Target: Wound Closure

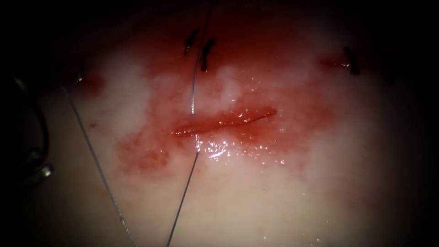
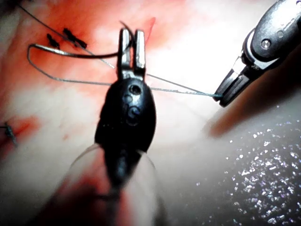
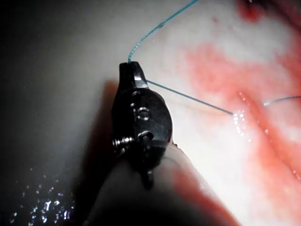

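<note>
The cut gapes with 1 thread pass; the needle is held off the tissue; left pincer grips the needle; right pincer clamps thread; older stitches sit above

A surgical training bench in a lab, not an operating room. A pale slab of pork tissue filled the endoscope view under a single bright light that faded to darkness at the edges. A short red cut lay open in it, wet with red fluid. Dark cut ends of thread marked earlier stitches. A small metal wristed tool worked over the tissue, with thread crossing it.
</note>
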Robot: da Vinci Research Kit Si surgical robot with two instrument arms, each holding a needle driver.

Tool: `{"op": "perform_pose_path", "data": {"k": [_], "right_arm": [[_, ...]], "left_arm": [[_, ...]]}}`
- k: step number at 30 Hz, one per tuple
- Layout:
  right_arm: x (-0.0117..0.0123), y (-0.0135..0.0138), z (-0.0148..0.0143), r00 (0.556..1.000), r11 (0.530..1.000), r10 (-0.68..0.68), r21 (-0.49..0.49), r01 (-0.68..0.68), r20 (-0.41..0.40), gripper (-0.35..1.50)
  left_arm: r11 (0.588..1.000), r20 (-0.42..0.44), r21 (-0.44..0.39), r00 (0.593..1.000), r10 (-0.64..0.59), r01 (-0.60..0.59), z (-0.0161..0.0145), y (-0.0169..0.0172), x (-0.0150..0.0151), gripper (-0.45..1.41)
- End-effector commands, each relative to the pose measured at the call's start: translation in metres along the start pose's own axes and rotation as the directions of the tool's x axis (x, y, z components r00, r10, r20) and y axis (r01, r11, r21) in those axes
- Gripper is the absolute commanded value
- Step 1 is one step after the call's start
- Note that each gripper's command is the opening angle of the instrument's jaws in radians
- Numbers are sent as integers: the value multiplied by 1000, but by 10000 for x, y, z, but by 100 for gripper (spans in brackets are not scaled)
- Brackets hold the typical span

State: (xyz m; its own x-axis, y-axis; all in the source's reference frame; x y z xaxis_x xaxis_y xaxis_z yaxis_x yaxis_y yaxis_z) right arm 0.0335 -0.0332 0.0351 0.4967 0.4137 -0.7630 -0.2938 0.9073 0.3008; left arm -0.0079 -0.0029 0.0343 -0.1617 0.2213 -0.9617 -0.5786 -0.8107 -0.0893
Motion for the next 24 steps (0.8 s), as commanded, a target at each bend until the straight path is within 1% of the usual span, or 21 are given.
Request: {"op": "perform_pose_path", "data": {"k": [1, 3, 5, 6, 8, 9, 10, 12, 13, 15, 18, 21, 22, 24], "right_arm": [[6, -14, 10, 1000, 1000, 4, 18, -3, -11, -35], [12, -19, 13, 1000, 999, 4, 33, -4, -21, -35], [17, -17, 17, 1000, 999, 9, 46, -8, -28, -35], [19, -12, 19, 999, 999, -9, 39, 10, -37, -15], [19, 1, 21, 997, 1000, -21, 17, 22, -75, 46], [18, 11, 21, 994, 1000, -25, 0, 25, -102, 88], [17, 19, 21, 992, 999, -32, -11, 31, -119, 104], [12, 37, 20, 988, 999, -30, -26, 26, -150, 125], [10, 45, 18, 985, 999, -33, -32, 28, -169, 128], [3, 57, 15, 979, 998, -36, -52, 26, -201, 128], [-7, 73, 9, 980, 996, -64, -72, 51, -189, 125], [-17, 87, 3, 979, 994, -86, -78, 73, -183, 114], [-24, 94, -2, 982, 994, -87, -84, 73, -167, 99], [-27, 98, -3, 984, 994, -87, -84, 74, -159, 98]], "left_arm": [[1000, -2, -2, 1000, -1, 1, 4, 2, -6, -45], [1000, -3, -5, 1000, -1, 1, 2, 1, -6, -45], [1000, -4, -9, 1000, -2, 2, -1, -2, -6, -45], [1000, -4, -11, 1000, -3, 3, -2, -3, -6, -45], [1000, 0, -5, 1000, 6, -6, -6, -8, -7, -45], [1000, 0, 1, 1000, 10, -10, -8, -11, -7, -45], [1000, 3, 4, 1000, 15, -15, -10, -13, -6, -45], [999, 13, 17, 999, 40, -40, -15, -20, -6, -45], [998, 27, 28, 998, 62, -62, -18, -23, -6, -45], [994, 60, 51, 993, 99, -102, -25, -30, -7, -45], [992, 71, 65, 992, 108, -112, -33, -39, -8, -45], [990, 73, 78, 991, 111, -117, -37, -46, -8, -45], [989, 76, 84, 990, 116, -122, -39, -49, -9, -45], [989, 78, 89, 990, 116, -122, -39, -50, -9, -45]]}}
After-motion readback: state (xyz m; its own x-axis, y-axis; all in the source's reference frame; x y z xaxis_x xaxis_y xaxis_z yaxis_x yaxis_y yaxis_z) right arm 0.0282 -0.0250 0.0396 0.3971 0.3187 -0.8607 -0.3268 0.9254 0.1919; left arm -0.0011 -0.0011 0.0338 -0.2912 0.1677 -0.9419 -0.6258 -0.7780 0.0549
